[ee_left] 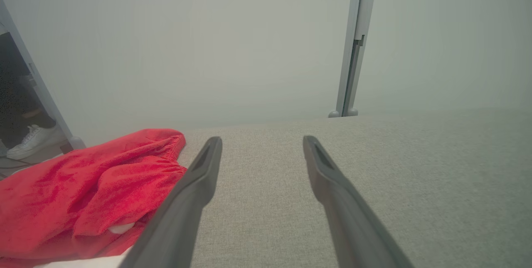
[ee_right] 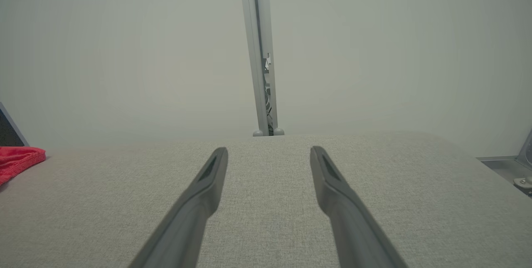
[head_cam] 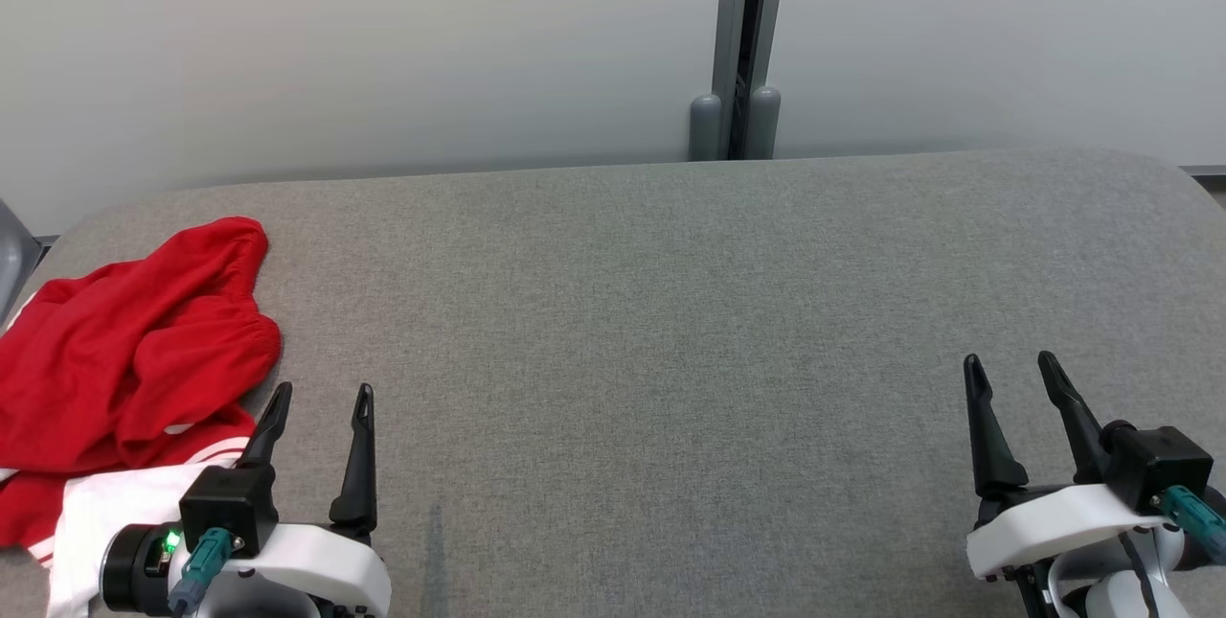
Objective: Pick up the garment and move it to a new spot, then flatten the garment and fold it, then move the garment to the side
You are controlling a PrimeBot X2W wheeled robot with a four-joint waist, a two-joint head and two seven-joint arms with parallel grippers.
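Crumpled red garment (head_cam: 124, 350) on grey table (head_cam: 670, 331)

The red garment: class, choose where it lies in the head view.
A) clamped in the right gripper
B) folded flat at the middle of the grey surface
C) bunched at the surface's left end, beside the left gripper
C: the red garment lies crumpled at the left end of the grey surface, beside the open left gripper.

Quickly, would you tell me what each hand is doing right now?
Left hand: open, empty, beside the red garment.
Right hand: open, empty.
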